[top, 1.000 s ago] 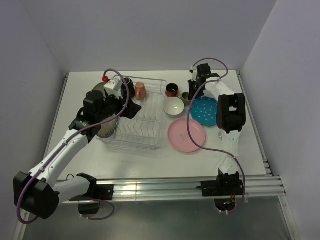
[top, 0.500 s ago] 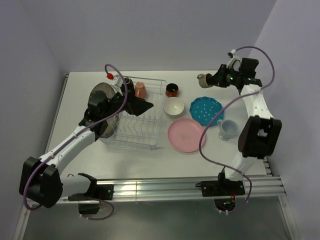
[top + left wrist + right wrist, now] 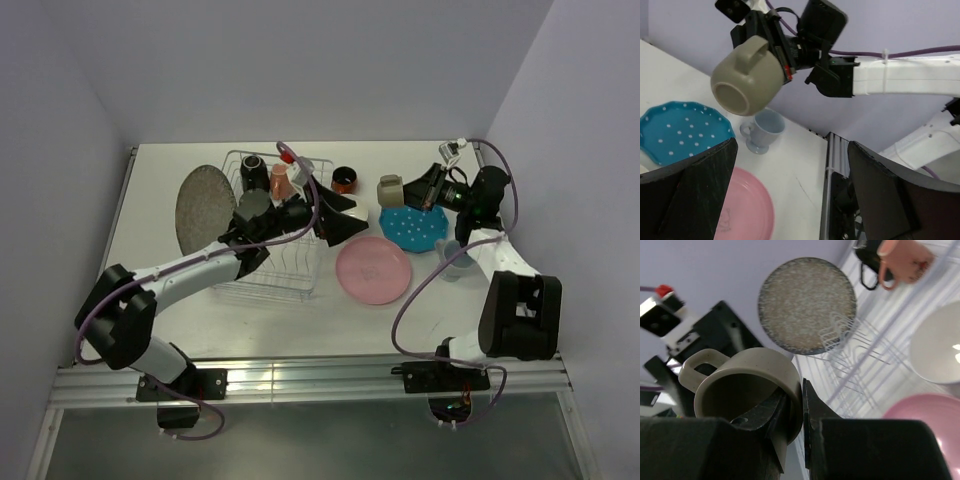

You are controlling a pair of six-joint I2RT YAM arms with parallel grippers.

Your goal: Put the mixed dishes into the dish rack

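Top external view: the dish rack [image 3: 272, 268] stands left of centre on the tabletop [image 3: 300, 322], with loose crockery to its right.
In the rack: the grey speckled plate [image 3: 203, 205] stands on edge at the left end, and the black mug [image 3: 252, 165] and pink mug [image 3: 281, 181] sit at the far side.
Grey-beige mug [image 3: 390, 188]: lifted off the tabletop, in the air near the far edge of the teal dotted plate [image 3: 415, 228] and right of the rack.
Right end effector [image 3: 795, 405]: clamped on that mug's wall, one finger inside and one outside.
Left end effector [image 3: 790, 170]: fingers spread wide with nothing between them, hanging just right of the rack.
Not yet loaded: the dark-red mug [image 3: 344, 180], white bowl [image 3: 940, 347], pink plate [image 3: 372, 270], teal dotted plate and pale blue mug [image 3: 455, 258] all lie outside the rack.
Progress: by my count, three pieces are in, one is in the air, and five wait on the tabletop, so the job looks about a third done.
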